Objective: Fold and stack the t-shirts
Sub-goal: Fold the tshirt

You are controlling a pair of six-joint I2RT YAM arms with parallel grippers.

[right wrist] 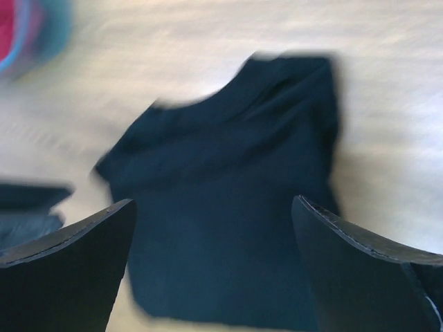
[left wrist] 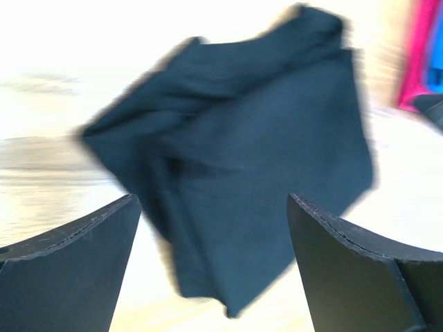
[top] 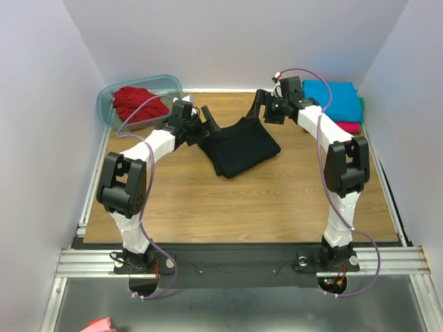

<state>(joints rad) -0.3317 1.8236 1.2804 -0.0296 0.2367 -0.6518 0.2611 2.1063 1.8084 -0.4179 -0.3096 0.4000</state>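
A black t-shirt [top: 239, 146] lies folded in a rough square at the table's middle back. My left gripper [top: 208, 122] is open and empty at its left corner. My right gripper [top: 261, 107] is open and empty at its far right corner. The blurred left wrist view shows the black shirt [left wrist: 242, 159] beyond the open gripper [left wrist: 211, 197]. The right wrist view shows the shirt [right wrist: 235, 207] under the open gripper [right wrist: 213, 200]. A red t-shirt [top: 138, 102] lies crumpled in a tub. A folded turquoise t-shirt [top: 336, 100] lies on a magenta t-shirt [top: 347, 127] at the back right.
The translucent blue-grey tub [top: 109, 97] stands at the back left corner. White walls close the back and both sides. The wooden table [top: 235, 207] ends at a metal rail near the arm bases.
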